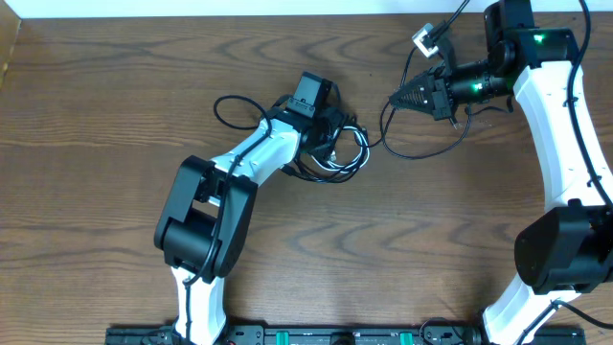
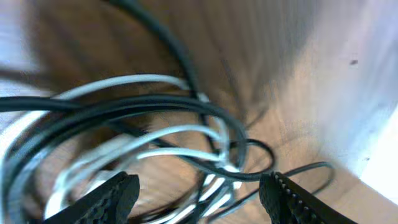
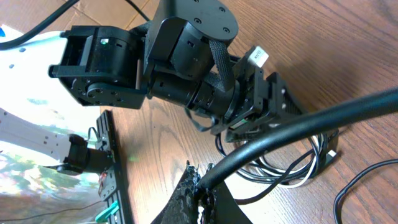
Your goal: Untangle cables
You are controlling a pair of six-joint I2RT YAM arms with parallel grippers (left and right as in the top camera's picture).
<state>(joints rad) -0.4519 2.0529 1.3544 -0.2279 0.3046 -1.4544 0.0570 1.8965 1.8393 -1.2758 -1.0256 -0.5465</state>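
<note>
- The tangle [image 1: 337, 158] sits mid-bench, a knot of looped black strands with the white cable [image 2: 137, 79] wound through it.
- One black cable [image 3: 298, 126] leads out of the tangle to your right. Its long axis runs from the knot up to the right end effector [image 1: 395, 99].
- The right end effector is clenched on that black cable at its tip. It stands near the tangle but clear of it, so the knot lies to its left.
- The left end effector [image 2: 199, 199] is the nearer one. It hangs right over the knot, released, with its fingers wide apart and strands of both colours lying between them. None looks pinched.
- The coming move likely turns on that line: one end held on the right, the knot under the left.
- The bench [image 1: 115, 115] is bare wood around them.
- Hard to make out:
  - The left wrist view is blurred, so you cannot tell which strand crosses over which.
  - From overhead, the left arm covers the knot's upper part.
  - No plug ends can be picked out.
</note>
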